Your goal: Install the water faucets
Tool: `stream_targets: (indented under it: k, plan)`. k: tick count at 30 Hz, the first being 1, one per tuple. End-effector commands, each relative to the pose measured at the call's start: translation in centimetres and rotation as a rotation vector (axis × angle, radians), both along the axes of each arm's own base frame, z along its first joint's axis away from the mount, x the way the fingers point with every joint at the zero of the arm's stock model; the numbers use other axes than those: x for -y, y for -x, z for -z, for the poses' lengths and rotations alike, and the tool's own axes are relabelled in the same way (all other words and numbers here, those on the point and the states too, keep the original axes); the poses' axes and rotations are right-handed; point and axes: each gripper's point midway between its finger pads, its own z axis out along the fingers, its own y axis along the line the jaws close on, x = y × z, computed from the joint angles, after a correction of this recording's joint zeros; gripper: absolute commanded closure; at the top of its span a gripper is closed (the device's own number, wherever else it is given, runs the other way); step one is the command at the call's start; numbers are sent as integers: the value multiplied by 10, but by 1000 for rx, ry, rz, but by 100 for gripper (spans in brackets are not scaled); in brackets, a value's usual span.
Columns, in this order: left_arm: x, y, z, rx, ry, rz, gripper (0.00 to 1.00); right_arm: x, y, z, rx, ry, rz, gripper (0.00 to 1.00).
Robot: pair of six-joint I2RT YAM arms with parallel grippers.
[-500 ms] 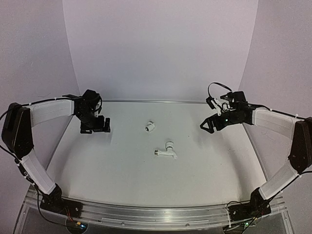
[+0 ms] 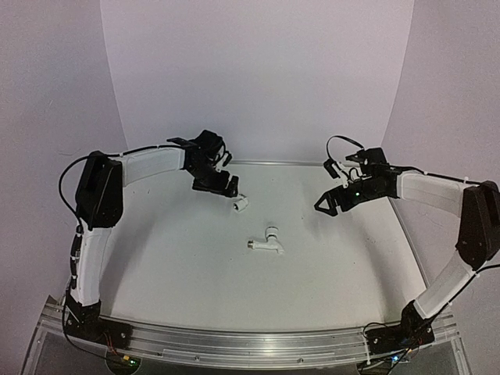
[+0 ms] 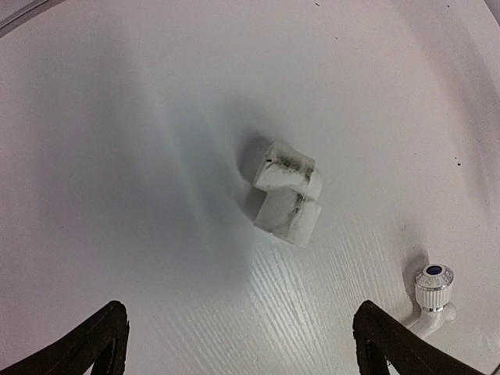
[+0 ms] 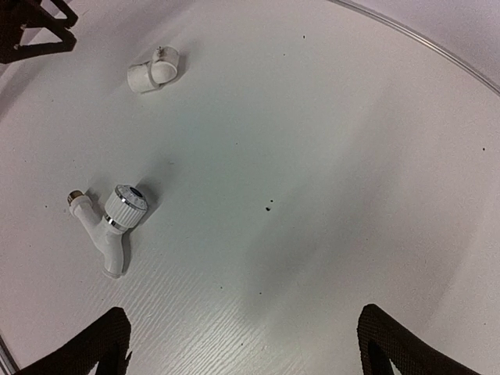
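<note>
- Left wrist view: my left claw [image 3: 238, 324] is spread wide with nothing between its fingers. Both dark fingertips [image 3: 105, 340] sit at the bottom edge of the frame.
- The short white fitting [image 3: 285, 195] lies on the white table [image 3: 117, 141] ahead of this claw. It is roughly centred between the finger lines and clear of both tips.
- The fitting looks like two stubby cylinders joined at an angle. It carries dark smudges, and I cannot tell whether they are printed marks or dirt.
- The tap [image 3: 431, 311] shows at lower right, partly hidden by the claw, just beyond my right-hand fingertip.
- Its ribbed round knob [image 3: 434, 283] has a blue disc on top. Anything written on the disc is too small to read.
- Right wrist view: my right claw [image 4: 238, 328] is also wide open and holds nothing.
- Here the tap lies on its side, ahead and to the left of the claw and well apart from it. The brass-coloured threaded end is at far left and the bent spout points back toward me.
- The fitting is farther off, at upper left, near the dark fingers of my other claw in the top corner.
- Top external view: the tap rests near the middle of the table, between my two arms.
- The fitting lies just beyond the tap, toward the back wall.
- My left claw hangs just beside the fitting, on its back-left side.
- My right claw is off to the right, well apart from both parts.
</note>
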Motion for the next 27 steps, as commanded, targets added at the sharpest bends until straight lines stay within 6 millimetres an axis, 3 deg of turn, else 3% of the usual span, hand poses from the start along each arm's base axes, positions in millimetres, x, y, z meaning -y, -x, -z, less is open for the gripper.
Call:
stream_targets:
  k: [1, 9, 14, 21, 27]
  plan:
    - [29, -19, -6, 71, 10, 85, 0, -11, -5, -11, 6, -29, -11, 2]
    - [55, -26, 21, 37, 18, 156, 1, -9, -4, -8, -1, -24, -2, 2]
    - [66, -25, 38, 15, 3, 185, 6, -9, -5, -6, -8, -24, 4, 2]
    - [68, -23, 53, -7, -8, 197, 18, -9, -7, -4, -10, -19, 6, 2]
    - [60, -20, 59, -16, -49, 187, 41, -9, -8, -2, -14, -14, 7, 2]
